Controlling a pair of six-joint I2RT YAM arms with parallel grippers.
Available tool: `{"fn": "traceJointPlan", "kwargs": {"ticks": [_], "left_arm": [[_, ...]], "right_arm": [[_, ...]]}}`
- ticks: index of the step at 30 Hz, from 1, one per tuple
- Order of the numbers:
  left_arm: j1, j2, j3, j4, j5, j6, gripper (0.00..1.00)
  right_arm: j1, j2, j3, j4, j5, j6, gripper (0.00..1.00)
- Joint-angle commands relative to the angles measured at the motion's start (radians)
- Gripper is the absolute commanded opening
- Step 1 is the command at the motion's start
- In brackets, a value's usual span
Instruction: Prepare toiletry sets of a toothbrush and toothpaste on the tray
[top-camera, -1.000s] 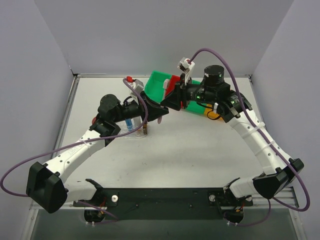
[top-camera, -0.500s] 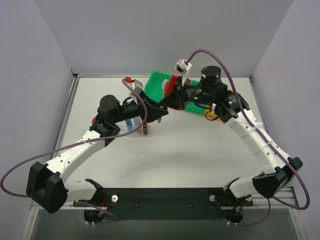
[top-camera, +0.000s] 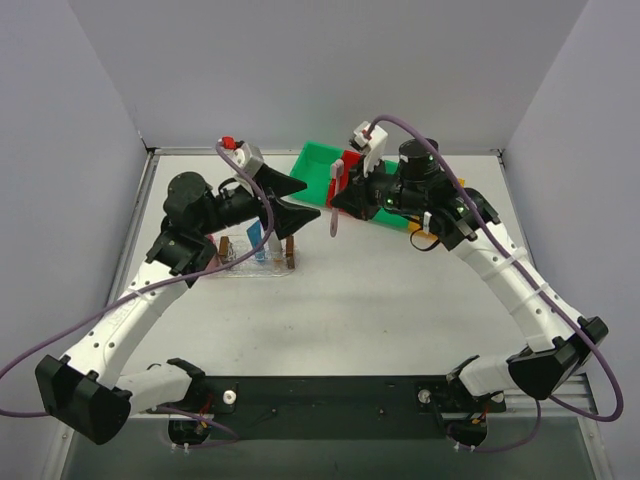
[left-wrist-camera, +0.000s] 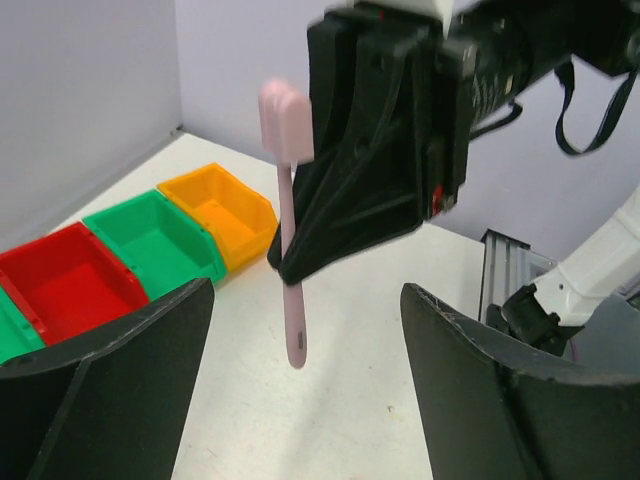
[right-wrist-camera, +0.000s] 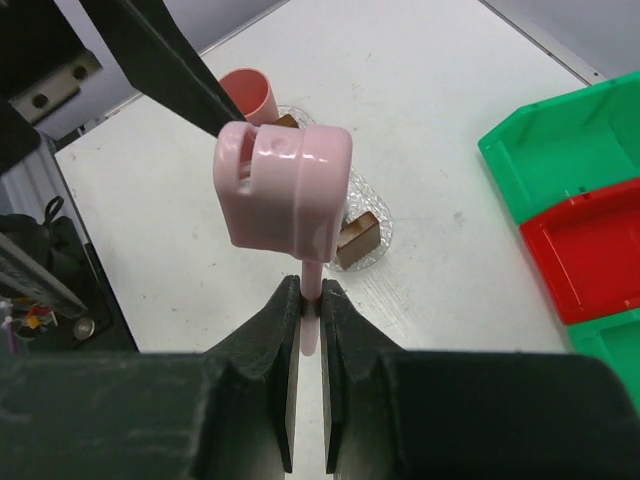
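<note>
Here, right end effector (right-wrist-camera: 310, 292) pinching toothbrush (right-wrist-camera: 285, 185), left end effector (top-camera: 312, 197) agape

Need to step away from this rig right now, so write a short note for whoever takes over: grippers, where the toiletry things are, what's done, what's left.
Right gripper: shut on the toothbrush, which it holds upright in the air, head up, to the right of the tray in the top view.
Left gripper: open, holding nothing, facing the toothbrush.
Tray: on the table below the left arm, with the blue toothpaste in it. I cannot make out a second tube.
Done: toothpaste is in the tray.
Left: get the toothbrush into the tray beside it.
</note>
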Motion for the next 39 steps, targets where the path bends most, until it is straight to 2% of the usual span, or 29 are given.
{"fn": "traceJointPlan", "kwargs": {"ticks": [1,5,11,21,26,30,39], "left_arm": [[0.006,0.004,0.118,-0.058,-0.073,0.014,0.86],[0.005,0.044,0.204,-0.101,-0.124,0.006,0.85],[-0.001,0.073,0.236,-0.133,-0.171,0.000,0.83],[-0.003,0.101,0.247,-0.098,-0.130,-0.067,0.82],[-0.003,0.103,0.241,-0.100,-0.136,-0.067,0.81],[-0.010,0.107,0.224,-0.096,-0.139,-0.066,0.76],[-0.026,0.118,0.195,-0.084,-0.148,-0.060,0.76]], "right_arm": [[0.057,-0.034,-0.021,0.014,0.131,-0.057,0.00],[0.088,-0.024,-0.015,0.009,0.207,-0.073,0.00],[0.109,-0.001,0.002,0.006,0.274,-0.068,0.00],[0.180,0.027,0.008,0.005,0.407,-0.114,0.00],[0.192,0.038,0.016,0.003,0.421,-0.120,0.00],[0.201,0.050,0.030,-0.004,0.428,-0.123,0.00],[0.218,0.068,0.051,-0.017,0.440,-0.129,0.00]]}}
